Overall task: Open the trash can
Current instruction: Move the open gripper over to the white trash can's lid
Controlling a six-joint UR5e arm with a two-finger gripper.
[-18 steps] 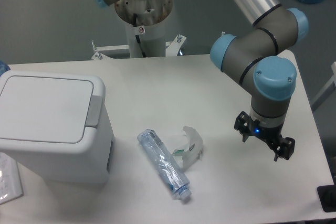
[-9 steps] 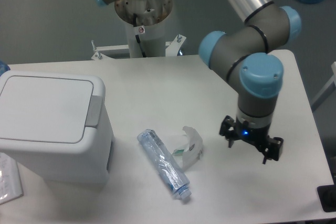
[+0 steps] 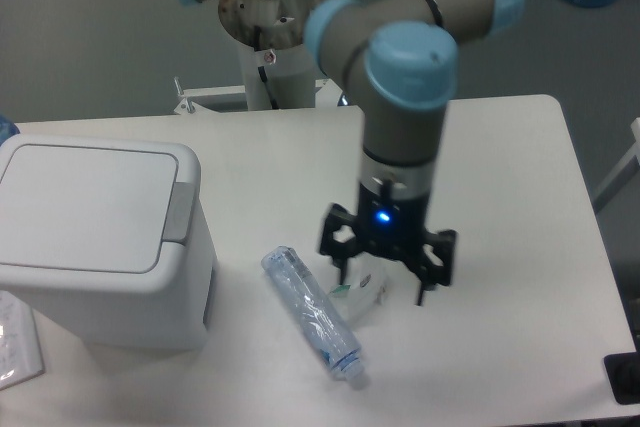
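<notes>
The trash can (image 3: 95, 242) is a boxy white bin at the left of the table. Its flat white lid (image 3: 85, 205) lies shut, with a grey push bar (image 3: 181, 212) along its right edge. My gripper (image 3: 385, 282) hangs over the middle of the table, well to the right of the bin and apart from it. Its two dark fingers (image 3: 338, 245) are spread wide and hold nothing. It hovers high above the crushed clear plastic.
A crushed clear plastic bottle (image 3: 312, 315) lies on the table between the bin and the gripper. A piece of clear plastic (image 3: 365, 292) sits partly under the gripper. A white packet (image 3: 15, 342) lies at the front left corner. The arm's base (image 3: 272, 17) stands behind the table.
The arm has swung left from the right side of the table to the middle. The gripper now hangs over the clear plastic piece. The bin's lid has not moved.
</notes>
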